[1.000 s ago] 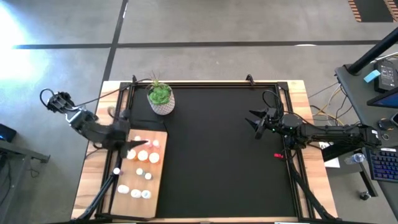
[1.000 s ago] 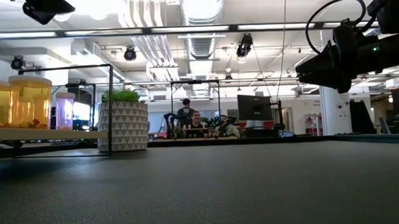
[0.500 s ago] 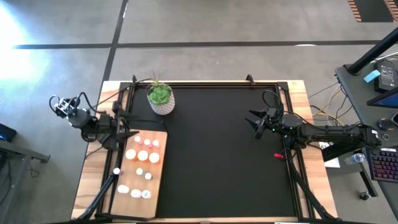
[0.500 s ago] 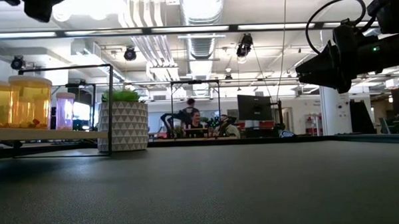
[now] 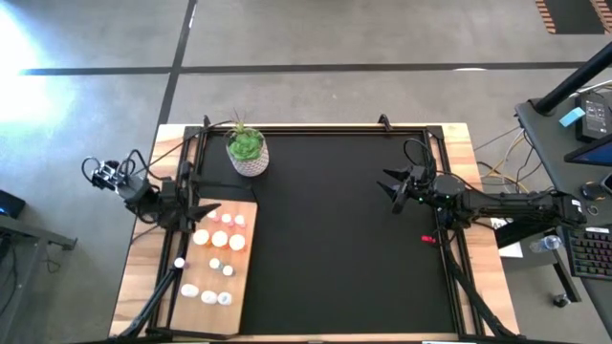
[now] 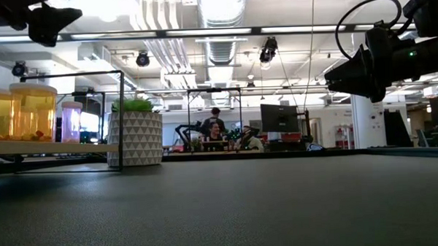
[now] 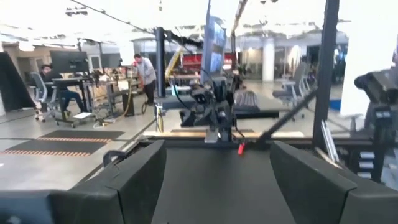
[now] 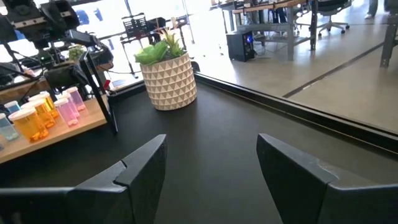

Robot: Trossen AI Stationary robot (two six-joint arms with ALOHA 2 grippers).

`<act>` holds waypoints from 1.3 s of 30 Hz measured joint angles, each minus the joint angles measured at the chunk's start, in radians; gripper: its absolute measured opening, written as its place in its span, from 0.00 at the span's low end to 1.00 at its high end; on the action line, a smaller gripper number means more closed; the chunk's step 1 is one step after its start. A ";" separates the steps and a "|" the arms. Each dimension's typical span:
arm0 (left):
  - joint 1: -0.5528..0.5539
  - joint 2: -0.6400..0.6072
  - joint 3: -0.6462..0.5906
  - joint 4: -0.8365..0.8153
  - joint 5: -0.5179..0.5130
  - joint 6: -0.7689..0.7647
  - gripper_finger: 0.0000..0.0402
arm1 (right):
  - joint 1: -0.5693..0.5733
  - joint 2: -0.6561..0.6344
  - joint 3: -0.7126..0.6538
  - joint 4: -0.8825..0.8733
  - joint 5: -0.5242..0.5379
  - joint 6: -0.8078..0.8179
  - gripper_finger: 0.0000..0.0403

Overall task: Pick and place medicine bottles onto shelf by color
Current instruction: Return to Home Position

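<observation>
Status: medicine bottles (image 5: 218, 239) standing on shelf (image 5: 241, 308), near left.
The left gripper (image 7: 216, 149) and right gripper (image 8: 211, 140) are spread wide, holding nothing. Bottles judged light, rigid, slippery: grasp mid-body, below cap.

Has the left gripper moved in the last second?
Yes: the left gripper has shifted slightly and is heading back in toward the shelf.

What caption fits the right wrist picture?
Open right pincer faces the plant pot and colour-grouped pill bottles on the shelf; left arm beyond.
</observation>
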State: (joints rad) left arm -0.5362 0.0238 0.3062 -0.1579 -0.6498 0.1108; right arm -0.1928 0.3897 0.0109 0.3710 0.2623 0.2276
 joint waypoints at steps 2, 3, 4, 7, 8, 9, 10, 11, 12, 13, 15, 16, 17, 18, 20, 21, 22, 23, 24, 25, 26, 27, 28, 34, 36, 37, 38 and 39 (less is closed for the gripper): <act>0.004 0.000 -0.008 0.026 -0.007 0.000 0.67 | 0.000 0.000 0.000 0.000 0.000 0.000 0.59; 0.009 0.000 -0.020 0.040 -0.006 -0.001 0.67 | 0.000 0.000 0.000 0.000 0.000 0.000 0.59; 0.015 0.000 -0.034 0.057 -0.006 -0.001 0.67 | 0.000 0.000 0.000 0.000 0.000 0.000 0.59; 0.043 0.000 -0.086 0.142 0.008 -0.001 0.67 | 0.000 0.000 0.000 0.000 0.000 0.000 0.59; 0.051 0.000 -0.106 0.167 0.018 -0.001 0.67 | 0.000 0.000 0.000 0.000 0.000 0.000 0.59; 0.059 0.000 -0.124 0.191 0.026 -0.001 0.67 | 0.000 0.000 0.000 0.000 0.000 0.000 0.59; 0.066 0.000 -0.139 0.217 0.035 -0.001 0.67 | 0.000 0.000 0.000 0.000 0.000 0.000 0.59; 0.071 0.000 -0.151 0.242 0.042 -0.001 0.67 | 0.000 0.000 0.000 0.000 0.000 0.000 0.59; 0.076 0.000 -0.164 0.270 0.046 -0.001 0.67 | 0.000 0.000 0.000 0.000 0.000 0.000 0.59; 0.079 0.000 -0.180 0.296 0.048 -0.001 0.67 | 0.000 0.000 0.000 0.000 0.000 0.000 0.59; 0.084 -0.001 -0.207 0.331 0.050 0.000 0.67 | 0.000 0.000 0.000 0.000 0.000 0.000 0.59; 0.086 -0.001 -0.216 0.342 0.052 0.000 0.67 | 0.000 0.000 0.000 0.000 0.000 0.000 0.59; 0.087 -0.001 -0.224 0.357 0.053 0.000 0.67 | 0.000 0.000 0.000 0.000 0.000 0.000 0.59; 0.087 -0.001 -0.233 0.376 0.053 0.000 0.67 | 0.000 0.000 0.000 0.000 0.000 0.000 0.59; 0.088 -0.001 -0.258 0.409 0.053 0.000 0.67 | 0.000 0.000 0.000 0.000 0.000 0.000 0.59; 0.089 -0.001 -0.272 0.429 0.053 0.000 0.67 | 0.000 0.000 0.000 0.000 0.000 0.000 0.59; 0.090 -0.001 -0.282 0.441 0.053 -0.001 0.67 | 0.000 0.000 0.000 0.000 0.000 0.000 0.59; 0.090 -0.001 -0.288 0.444 0.053 -0.001 0.67 | 0.000 0.000 0.000 0.000 0.000 0.000 0.59; 0.090 -0.001 -0.293 0.448 0.053 -0.002 0.67 | 0.000 0.000 0.000 0.000 0.000 0.000 0.59; 0.090 -0.001 -0.297 0.451 0.053 -0.002 0.67 | 0.000 0.000 0.000 0.000 0.000 0.000 0.59; 0.090 -0.001 -0.298 0.461 0.053 -0.002 0.67 | 0.000 0.000 0.000 0.000 0.000 0.000 0.59; 0.090 -0.001 -0.298 0.464 0.053 -0.002 0.67 | 0.000 0.000 0.000 0.000 0.000 0.000 0.59; 0.090 -0.001 -0.298 0.467 0.053 -0.002 0.67 | 0.000 0.000 0.000 0.000 0.000 0.000 0.59; 0.094 -0.001 -0.298 0.463 0.042 0.001 0.67 | 0.000 0.000 0.000 0.000 0.000 0.000 0.59; 0.094 -0.001 -0.298 0.464 0.042 0.001 0.67 | 0.000 0.000 0.000 0.000 0.000 0.000 0.59; 0.094 -0.001 -0.299 0.463 0.041 0.001 0.67 | 0.000 0.000 0.000 0.000 0.000 0.000 0.59; 0.094 -0.001 -0.299 0.464 0.041 0.001 0.67 | 0.000 0.000 0.000 0.000 0.000 0.000 0.59; 0.094 0.001 -0.299 0.464 0.041 0.001 0.67 | 0.000 0.000 0.000 0.000 0.000 0.000 0.59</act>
State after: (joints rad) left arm -0.4423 0.0250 0.0071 0.3056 -0.6086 0.1116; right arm -0.1930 0.3897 0.0110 0.3710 0.2623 0.2279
